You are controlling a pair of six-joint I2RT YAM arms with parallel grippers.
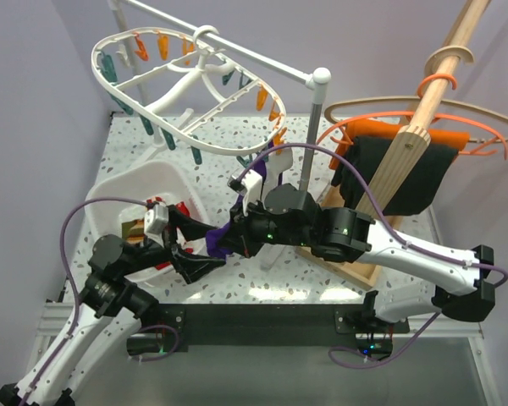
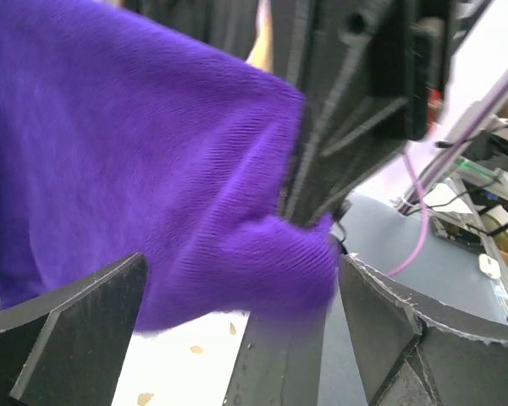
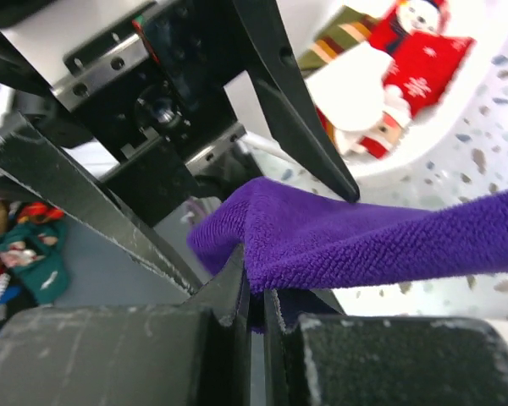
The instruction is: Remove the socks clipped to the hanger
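Top view: purple sock (image 1: pixel 221 240) is still clipped to the hanger (image 1: pixel 189 83), over mid tabletop (image 1: pixel 271 283), just right of the white basin (image 1: pixel 131 188).
Left wrist: left end effector (image 2: pixel 241 279) is spread, with the sock between its fingers.
Right wrist: right end effector (image 3: pixel 253 288) is pinching the sock's edge. Red Santa sock (image 3: pixel 415 51) lies in the basin.

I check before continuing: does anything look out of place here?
Nothing spilled or damaged. Only the purple sock is mid-air, still clipped to the hanger, pinched by the right gripper, with the open left gripper around it.
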